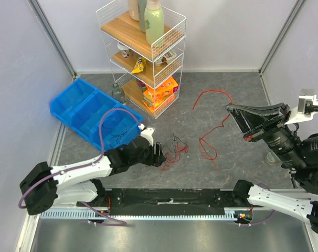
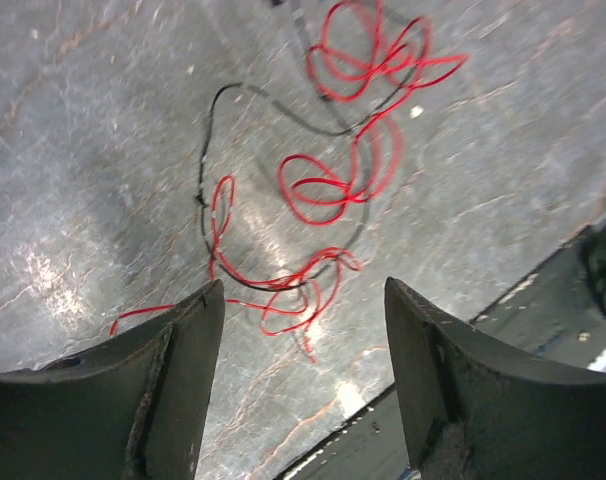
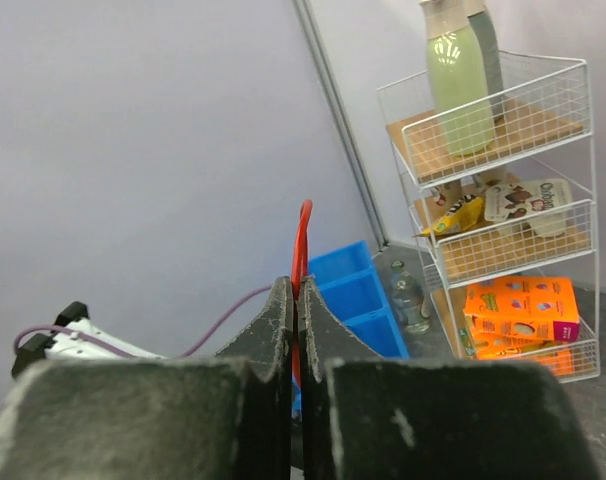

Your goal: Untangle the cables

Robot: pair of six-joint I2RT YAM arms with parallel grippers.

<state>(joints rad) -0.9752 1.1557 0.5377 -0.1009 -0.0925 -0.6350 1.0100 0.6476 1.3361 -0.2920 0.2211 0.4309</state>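
A small tangle of thin red and black cables [image 1: 173,149] lies on the grey table in front of the left arm; it fills the left wrist view [image 2: 323,190]. My left gripper [image 1: 159,155] is open and empty, just left of the tangle, its jaws [image 2: 303,330] low over the tangle's near end. A long red cable [image 1: 209,123] trails loose from the table up to my right gripper [image 1: 231,109], which is raised above the table and shut on it. In the right wrist view the red cable [image 3: 301,235] sticks up from between the closed jaws.
A white wire shelf rack [image 1: 143,52] with bottles and snack packs stands at the back. A blue divided bin [image 1: 93,115] lies at the back left, with a small bottle [image 1: 116,92] beside it. A black rail [image 1: 169,197] runs along the near edge.
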